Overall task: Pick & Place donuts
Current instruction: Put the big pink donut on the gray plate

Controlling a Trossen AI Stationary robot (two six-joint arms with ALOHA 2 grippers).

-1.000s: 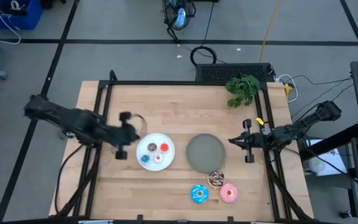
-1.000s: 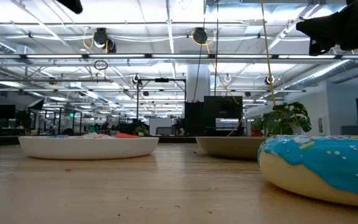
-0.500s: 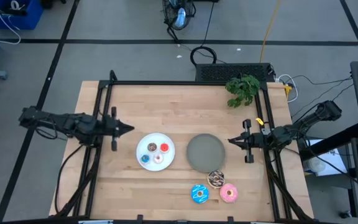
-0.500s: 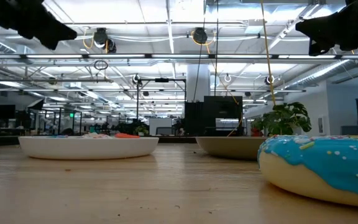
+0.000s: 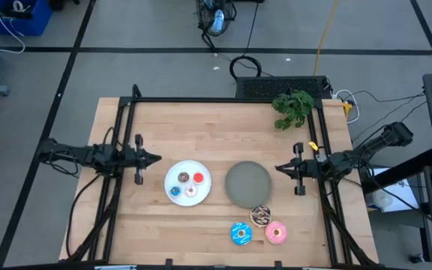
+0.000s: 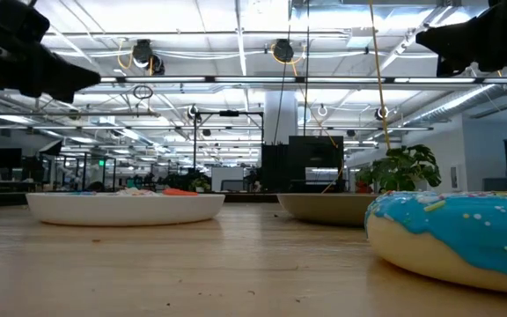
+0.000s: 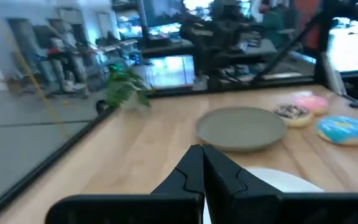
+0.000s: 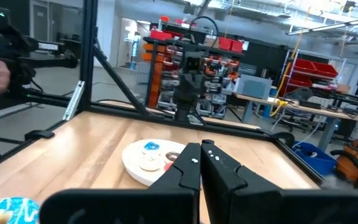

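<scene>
Four tiny donuts, brown (image 5: 183, 178), red (image 5: 199, 178), blue (image 5: 175, 190) and cream (image 5: 190, 190), lie on the white plate (image 5: 187, 169). The grey plate (image 5: 247, 184) to its right is bare. Near the front edge, three larger donuts rest flat on the table: chocolate sprinkled (image 5: 260, 215), blue sprinkled (image 5: 240, 233) and pink (image 5: 276, 232). My left gripper (image 5: 157, 158) is shut and hangs level just left of the white plate, pointing at it. My right gripper (image 5: 279, 169) is also shut and hangs level just right of the grey plate. Neither holds anything.
A green plant sprig (image 5: 292, 107) lies at the table's far right. A black frame (image 5: 223, 100) runs along the far edge and down both sides. The wood between the plates and the far edge is bare.
My left gripper has sunk and tipped up from slanting downward to level. Its arm has folded back toward the table's left edge. In the low view it has come down into sight at the upper left. The donuts, the plates and my right arm have kept still.
</scene>
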